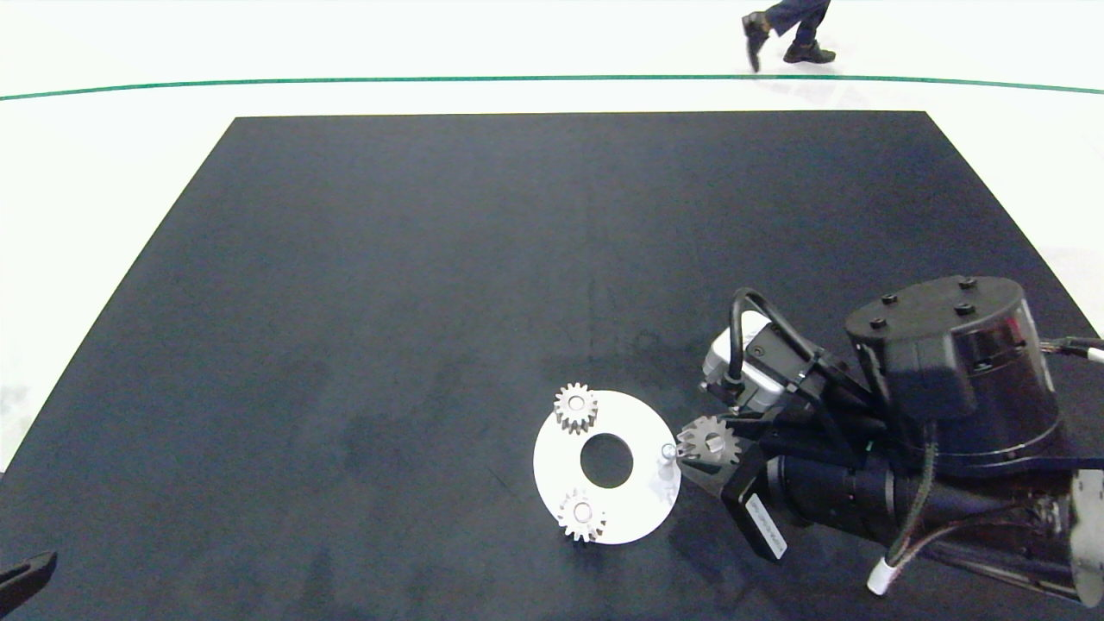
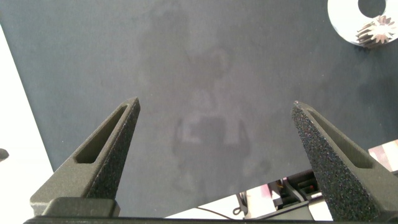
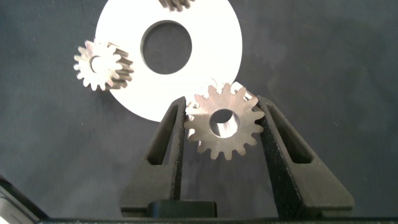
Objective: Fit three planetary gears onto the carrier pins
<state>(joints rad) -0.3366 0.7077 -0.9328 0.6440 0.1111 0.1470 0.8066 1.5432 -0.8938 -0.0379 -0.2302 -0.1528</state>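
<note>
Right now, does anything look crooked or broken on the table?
Just one gear looks crooked. Two gears sit on the white disc, and the right gripper holds the third gear tilted beside the last pin.

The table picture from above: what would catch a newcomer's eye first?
Probably the white disc near the front of the dark table, with two silvery gears seated on its pegs. At its right edge the right tool holds a third gear just beside the last bare peg. Far off, a person's legs cross the white floor.
</note>
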